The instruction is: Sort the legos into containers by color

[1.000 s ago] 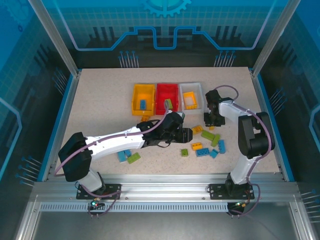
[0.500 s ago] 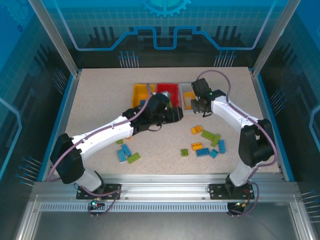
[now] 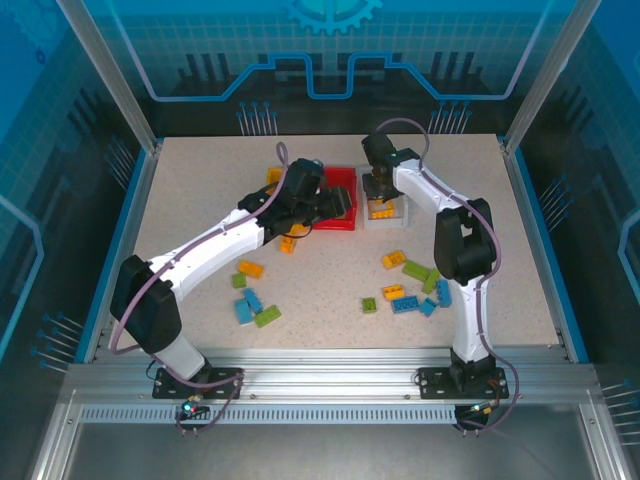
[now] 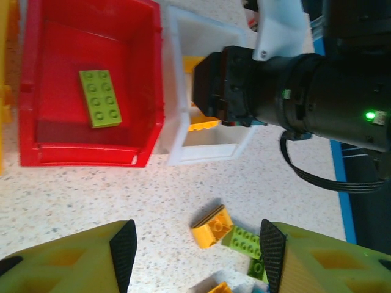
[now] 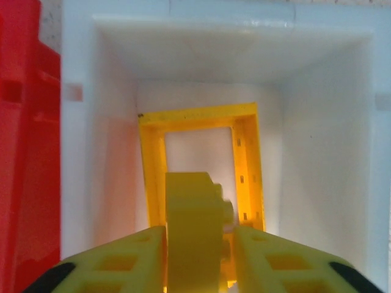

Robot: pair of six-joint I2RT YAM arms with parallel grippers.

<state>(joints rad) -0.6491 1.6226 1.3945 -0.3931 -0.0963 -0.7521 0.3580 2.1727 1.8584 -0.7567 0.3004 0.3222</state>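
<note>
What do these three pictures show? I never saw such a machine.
Two robot arms, bolted to a table, are sorting toy bricks into bins by colour. One picture looks down from above; the other two come from cameras on the wrists. Loose bricks lie on the table. The left end effector, the two-fingered grasping part, is open and empty near the red bin, where a green brick lies. The right end effector hangs over the white bin with a yellow brick between its fingers; gripped or loose, I cannot tell.
</note>
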